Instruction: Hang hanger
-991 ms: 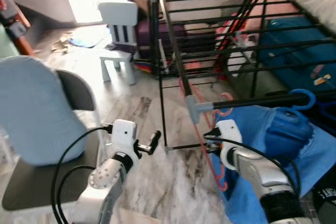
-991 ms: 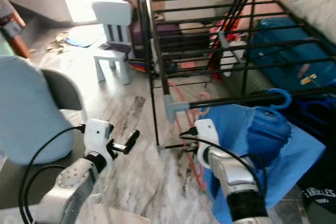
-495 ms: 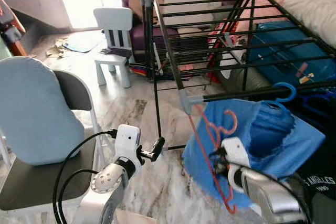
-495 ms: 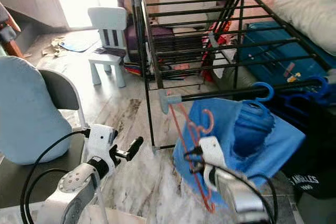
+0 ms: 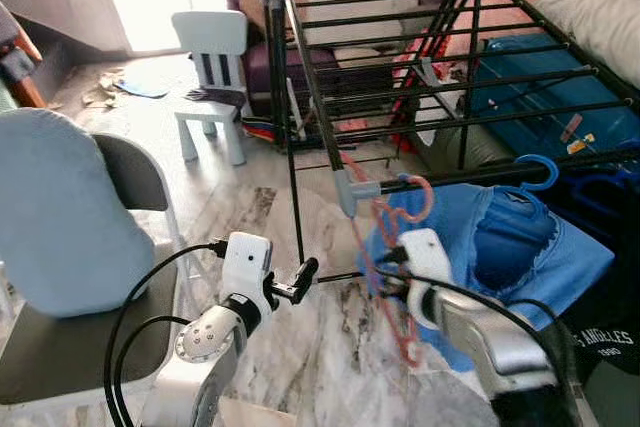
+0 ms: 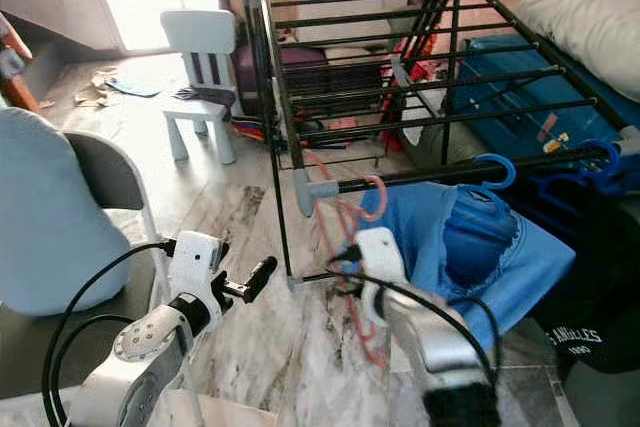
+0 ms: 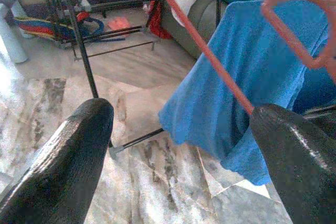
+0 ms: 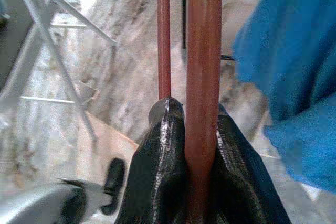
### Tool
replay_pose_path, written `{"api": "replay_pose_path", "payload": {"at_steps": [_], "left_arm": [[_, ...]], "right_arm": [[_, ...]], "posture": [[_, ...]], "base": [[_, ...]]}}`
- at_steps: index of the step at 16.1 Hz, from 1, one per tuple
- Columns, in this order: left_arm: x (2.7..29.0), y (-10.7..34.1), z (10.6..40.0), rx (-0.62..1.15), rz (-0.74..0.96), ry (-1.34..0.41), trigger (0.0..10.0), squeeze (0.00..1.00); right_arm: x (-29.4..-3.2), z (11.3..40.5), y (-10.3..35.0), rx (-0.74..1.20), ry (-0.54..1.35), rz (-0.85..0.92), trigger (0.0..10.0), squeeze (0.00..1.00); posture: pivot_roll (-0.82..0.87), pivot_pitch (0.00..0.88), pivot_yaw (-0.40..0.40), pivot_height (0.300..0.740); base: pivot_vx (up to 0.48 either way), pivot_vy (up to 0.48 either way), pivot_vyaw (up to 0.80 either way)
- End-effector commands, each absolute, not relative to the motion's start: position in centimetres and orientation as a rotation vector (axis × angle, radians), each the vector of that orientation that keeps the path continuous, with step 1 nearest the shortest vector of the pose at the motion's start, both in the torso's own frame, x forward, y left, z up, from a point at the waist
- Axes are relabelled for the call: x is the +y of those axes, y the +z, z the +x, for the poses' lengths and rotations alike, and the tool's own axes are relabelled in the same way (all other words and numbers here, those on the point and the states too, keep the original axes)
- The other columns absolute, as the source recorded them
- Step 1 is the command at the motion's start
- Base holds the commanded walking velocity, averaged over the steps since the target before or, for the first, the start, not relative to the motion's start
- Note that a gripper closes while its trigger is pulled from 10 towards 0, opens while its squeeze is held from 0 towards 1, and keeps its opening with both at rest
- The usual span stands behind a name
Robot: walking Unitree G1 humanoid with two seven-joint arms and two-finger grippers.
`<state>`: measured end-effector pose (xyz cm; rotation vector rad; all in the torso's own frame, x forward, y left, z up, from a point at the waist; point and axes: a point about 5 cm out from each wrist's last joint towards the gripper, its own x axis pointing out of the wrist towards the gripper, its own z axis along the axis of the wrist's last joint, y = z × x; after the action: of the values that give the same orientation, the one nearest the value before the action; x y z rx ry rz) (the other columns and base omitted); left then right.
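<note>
My red plastic hanger [image 5: 385,247] stands nearly upright, its hook [image 5: 418,197] curled at the black front rail of the drying rack [image 5: 400,67] (whether it rests on the rail I cannot tell). Its thin arms run down past the blue cloth [image 5: 520,247], pinched between my right gripper [image 8: 190,182] fingers.
</note>
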<state>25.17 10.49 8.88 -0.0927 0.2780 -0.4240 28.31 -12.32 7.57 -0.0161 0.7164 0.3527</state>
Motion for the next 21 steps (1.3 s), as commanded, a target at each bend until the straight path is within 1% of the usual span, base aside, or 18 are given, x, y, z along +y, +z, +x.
{"api": "replay_pose_path", "payload": {"at_steps": [1,4,6,9,14,17,21], "left_arm": [[10.5,9.0,25.4,0.277,-0.077,-0.416,10.0,0.00],[10.3,8.9,25.4,0.282,-0.077,-0.424,10.0,0.00],[10.2,8.8,25.5,0.283,-0.078,-0.426,10.0,0.00],[9.9,8.8,25.5,0.285,-0.083,-0.429,10.0,0.00],[9.7,8.4,25.4,0.301,-0.084,-0.433,10.0,0.00],[9.6,8.3,25.2,0.308,-0.085,-0.436,10.0,0.00],[9.5,8.3,25.3,0.311,-0.083,-0.444,10.0,0.00]], "right_arm": [[-12.0,28.6,7.7,0.736,0.356,0.001,10.0,0.00],[-11.0,29.4,8.1,0.778,0.370,-0.013,10.0,0.00],[-10.5,30.0,8.8,0.760,0.388,-0.005,10.0,0.00],[-9.7,30.9,9.5,0.747,0.402,-0.042,10.0,0.00],[-9.4,30.7,7.8,0.814,0.402,-0.109,10.0,0.00],[-9.8,30.3,6.9,0.838,0.397,-0.115,10.0,0.00],[-9.6,30.1,6.3,0.841,0.404,-0.129,10.0,0.00]], "posture": [[-0.09,0.025,0.021,0.740],[-0.10,0.022,0.018,0.740],[-0.10,0.021,0.015,0.740],[-0.10,0.021,0.008,0.740],[-0.10,0.021,-0.007,0.740],[-0.11,0.025,-0.007,0.740],[-0.10,0.024,-0.007,0.740]], "base": [[0.000,0.000,0.00],[0.000,0.000,0.00],[0.000,0.000,0.00],[0.000,0.000,0.00],[0.000,0.000,0.00],[0.000,0.000,0.00],[0.000,0.000,0.00]]}}
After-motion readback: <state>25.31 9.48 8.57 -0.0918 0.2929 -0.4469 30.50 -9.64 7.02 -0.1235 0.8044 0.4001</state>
